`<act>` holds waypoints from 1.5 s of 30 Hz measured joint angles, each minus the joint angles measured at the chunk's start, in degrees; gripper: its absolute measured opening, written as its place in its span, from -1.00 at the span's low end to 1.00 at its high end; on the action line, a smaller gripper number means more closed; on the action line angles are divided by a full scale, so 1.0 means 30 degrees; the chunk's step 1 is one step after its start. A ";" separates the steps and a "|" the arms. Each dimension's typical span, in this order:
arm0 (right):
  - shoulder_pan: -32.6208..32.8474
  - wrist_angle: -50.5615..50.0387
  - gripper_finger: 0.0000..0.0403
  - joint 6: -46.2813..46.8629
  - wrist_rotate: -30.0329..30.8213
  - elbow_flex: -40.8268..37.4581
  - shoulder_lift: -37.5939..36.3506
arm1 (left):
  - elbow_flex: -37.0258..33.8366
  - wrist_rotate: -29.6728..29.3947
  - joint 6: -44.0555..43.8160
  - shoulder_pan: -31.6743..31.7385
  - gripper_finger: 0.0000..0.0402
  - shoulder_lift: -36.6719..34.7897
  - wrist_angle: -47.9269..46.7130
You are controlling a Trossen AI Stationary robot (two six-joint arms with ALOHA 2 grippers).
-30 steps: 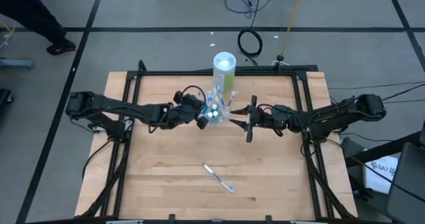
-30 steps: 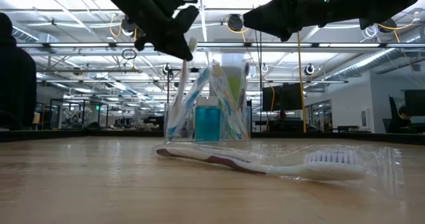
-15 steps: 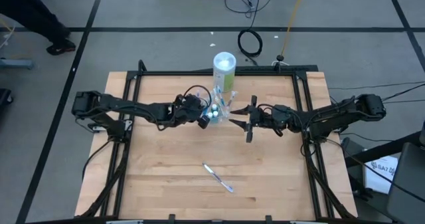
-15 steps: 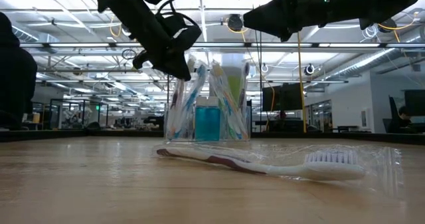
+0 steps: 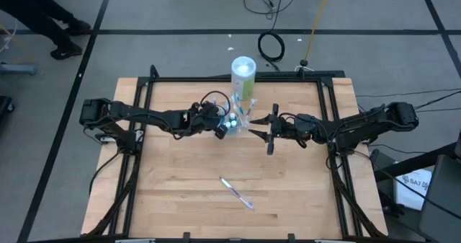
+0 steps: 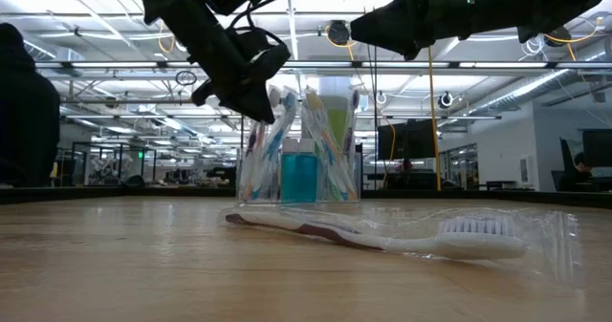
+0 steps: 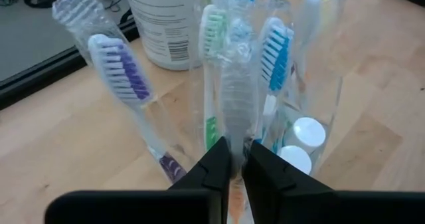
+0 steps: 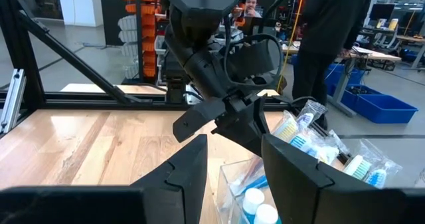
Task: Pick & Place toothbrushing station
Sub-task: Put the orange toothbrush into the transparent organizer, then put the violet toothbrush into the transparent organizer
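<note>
A small clear plastic cup (image 5: 235, 120) stands at the table's middle far part, holding several wrapped toothbrushes (image 7: 269, 51) and white-capped blue tubes (image 7: 308, 132); it also shows in the low view (image 6: 301, 164). My left gripper (image 5: 220, 126) is just left of the cup's rim, shut on a wrapped toothbrush (image 7: 236, 98). My right gripper (image 5: 261, 132) hangs open and empty to the cup's right. One more wrapped toothbrush (image 5: 236, 192) lies flat on the table nearer the front edge. My left gripper pinches the wrapped toothbrush's handle (image 7: 235, 129), a little below its head, between its two fingers (image 7: 216, 167). The fingers come from the table's left, slanting down, and lie across the handle. The brush stands nearly upright, its lower end down inside the cup's left side (image 6: 256, 160).
A tall white-and-green canister (image 5: 243, 76) stands right behind the cup at the far edge. A black frame (image 5: 216, 78) runs around the table. Bare wood lies left and right of the lying toothbrush (image 6: 382, 236).
My left gripper has gone down and a little toward the cup, staying shut. The toothbrush it holds has come from beside the cup's left wall down in among the other brushes.
</note>
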 joint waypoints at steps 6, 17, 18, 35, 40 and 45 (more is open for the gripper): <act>0.0000 0.0000 -0.33 0.0000 0.0000 0.0000 0.0000 | 0.0000 0.0065 0.0370 0.0075 -0.72 0.0000 -0.0498; 0.0000 0.0007 -0.33 -0.0003 0.0000 0.0000 0.0000 | -0.0015 0.0124 0.0374 0.0138 -0.48 0.0007 -0.1142; 0.0000 0.0007 -0.33 0.0000 0.0000 0.0006 -0.0001 | -0.0015 0.0124 0.0388 0.0138 -0.45 0.0007 -0.1142; 0.0000 0.0007 -0.33 0.0000 0.0000 0.0000 0.0000 | -0.0022 0.4265 -0.0572 0.0087 0.02 -0.0065 -0.2949; -0.0006 0.0007 -0.33 -0.0002 0.0000 0.0000 0.0000 | -0.0022 0.6951 -0.0729 0.0067 0.02 -0.0575 -0.3012; -0.0007 0.0007 -0.33 0.0000 0.0000 0.0000 0.0000 | -0.0022 0.7899 -0.0962 -0.0487 0.02 -0.0831 -0.2921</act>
